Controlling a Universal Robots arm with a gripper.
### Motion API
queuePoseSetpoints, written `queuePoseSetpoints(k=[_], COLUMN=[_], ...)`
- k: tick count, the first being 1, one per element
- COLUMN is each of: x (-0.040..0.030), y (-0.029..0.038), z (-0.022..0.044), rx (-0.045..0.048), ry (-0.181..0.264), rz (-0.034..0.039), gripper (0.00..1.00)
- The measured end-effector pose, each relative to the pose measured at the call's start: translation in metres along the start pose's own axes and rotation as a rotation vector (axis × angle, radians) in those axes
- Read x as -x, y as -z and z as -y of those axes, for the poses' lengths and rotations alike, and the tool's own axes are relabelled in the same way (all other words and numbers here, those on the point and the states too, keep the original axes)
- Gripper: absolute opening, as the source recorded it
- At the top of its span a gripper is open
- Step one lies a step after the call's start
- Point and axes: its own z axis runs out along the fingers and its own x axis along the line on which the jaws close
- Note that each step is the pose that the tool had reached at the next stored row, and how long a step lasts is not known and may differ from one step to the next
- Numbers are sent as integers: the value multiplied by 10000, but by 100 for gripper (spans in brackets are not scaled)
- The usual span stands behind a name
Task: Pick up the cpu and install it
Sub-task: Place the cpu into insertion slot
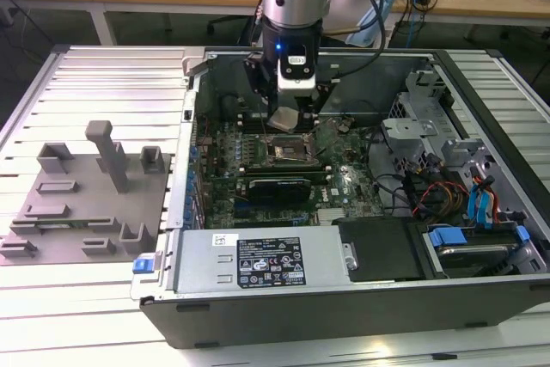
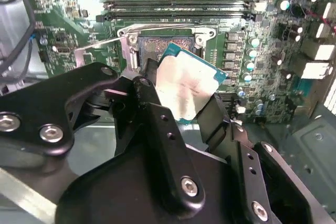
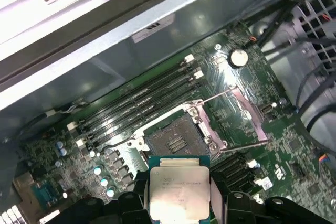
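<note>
The cpu (image 3: 179, 191), a flat square chip with a silvery top and a teal rim, sits clamped between the black fingers (image 2: 155, 108) of my gripper (image 2: 181, 100). It hangs a little above the motherboard, close to the open socket (image 3: 173, 139), whose metal frame and lever are swung up. In the second wrist view the cpu (image 2: 185, 88) is tilted over the socket (image 2: 155, 51). From the exterior view, my gripper (image 1: 284, 118) hovers inside the open computer case, just behind the socket (image 1: 284, 150).
Memory slots (image 3: 139, 100) run beside the socket. A grey power supply (image 1: 262, 259) lies at the case's near side, and drive cages with blue cables (image 1: 481, 204) fill the exterior view's right. A grey fixture plate (image 1: 82, 204) rests on the table at the exterior view's left.
</note>
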Motion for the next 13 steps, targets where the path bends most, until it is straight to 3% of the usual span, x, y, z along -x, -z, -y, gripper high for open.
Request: queuePoseSetpoints(k=[11,13], x=[0,0], y=[-8,-10], z=[0,0], rx=[-70,-90], ry=[-2279,-2953], rz=[74,96], gripper=[55,55])
